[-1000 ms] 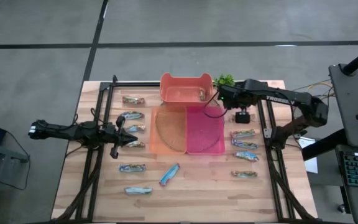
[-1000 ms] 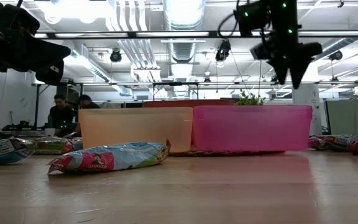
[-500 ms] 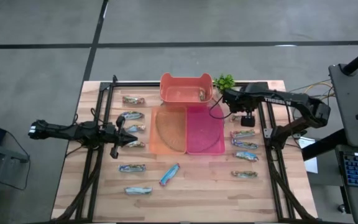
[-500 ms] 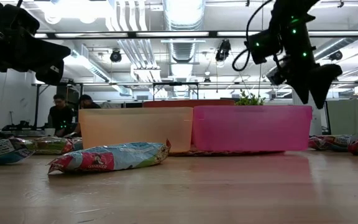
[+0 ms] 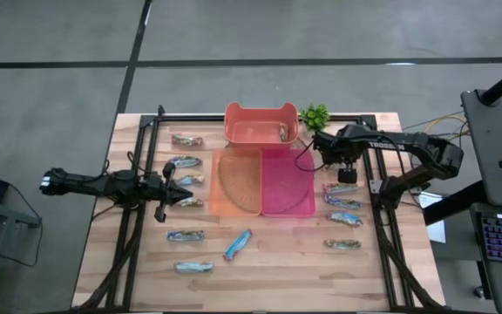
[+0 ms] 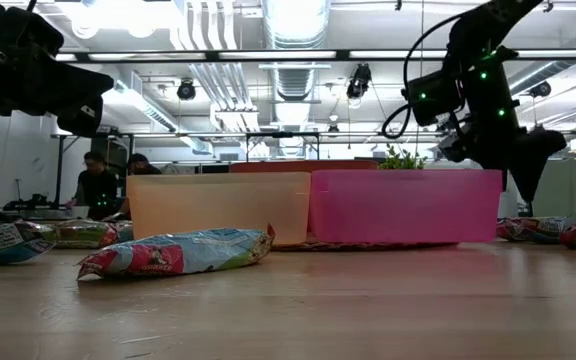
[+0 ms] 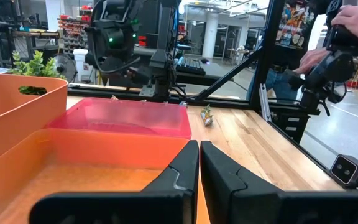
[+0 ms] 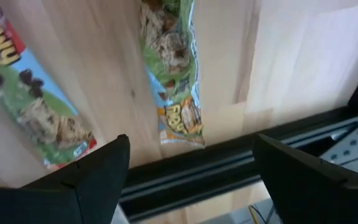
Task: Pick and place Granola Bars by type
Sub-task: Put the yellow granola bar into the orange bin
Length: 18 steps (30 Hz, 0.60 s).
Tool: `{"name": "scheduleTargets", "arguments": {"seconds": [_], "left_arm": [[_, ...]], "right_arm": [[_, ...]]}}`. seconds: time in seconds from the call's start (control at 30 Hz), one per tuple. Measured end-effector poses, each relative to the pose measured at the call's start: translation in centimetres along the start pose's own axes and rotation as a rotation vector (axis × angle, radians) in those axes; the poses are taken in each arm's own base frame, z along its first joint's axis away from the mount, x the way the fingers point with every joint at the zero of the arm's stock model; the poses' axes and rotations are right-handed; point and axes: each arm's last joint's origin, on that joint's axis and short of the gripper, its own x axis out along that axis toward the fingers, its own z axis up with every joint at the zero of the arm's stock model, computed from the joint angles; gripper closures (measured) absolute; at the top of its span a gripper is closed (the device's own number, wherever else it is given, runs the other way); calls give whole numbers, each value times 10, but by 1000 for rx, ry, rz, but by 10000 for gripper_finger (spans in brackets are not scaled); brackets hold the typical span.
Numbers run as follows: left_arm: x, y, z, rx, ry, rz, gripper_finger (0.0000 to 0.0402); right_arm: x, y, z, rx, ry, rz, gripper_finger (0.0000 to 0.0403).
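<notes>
A: Right gripper (image 5: 345, 175) sits above the right-hand column of granola bars, fingers spread wide, holding nothing. In its wrist view a green-wrapped bar (image 8: 174, 74) lies on the wood between the fingers, a second bar (image 8: 33, 102) just beside it.

B: Risk?

A: Bars (image 5: 342, 202) on that side lie close together, and the green one's end is right next to the black frame rail (image 8: 241, 165). A descent slightly off could clip the neighbour or catch a finger on the rail. Shiny wrappers probably slip if pinched at the edge.

B: Left arm?

A: Left gripper (image 5: 166, 194) is parked at the left side of the orange bin, fingers fully closed, empty. More bars (image 5: 186, 163) lie on the table around it.

B: Bins?

A: Salmon tub (image 5: 236, 114) at the back holds one bar (image 5: 282, 133). Orange bin (image 5: 225, 196) and pink bin (image 5: 307, 199), side by side, both look empty from above. Small plant (image 5: 315, 114) sits beside the tub, near the arm's path.
</notes>
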Motion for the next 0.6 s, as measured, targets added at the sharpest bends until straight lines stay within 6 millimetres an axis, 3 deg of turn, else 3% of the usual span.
{"name": "scheduleTargets", "arguments": {"seconds": [0.27, 0.6], "left_arm": [[0, 0, 0, 0, 0, 1, 401], [0, 0, 0, 0, 0, 0, 401]], "right_arm": [[13, -5, -2, 32, -62, 30, 76], [20, 4, -15, -31, -181, 6, 77]]}}
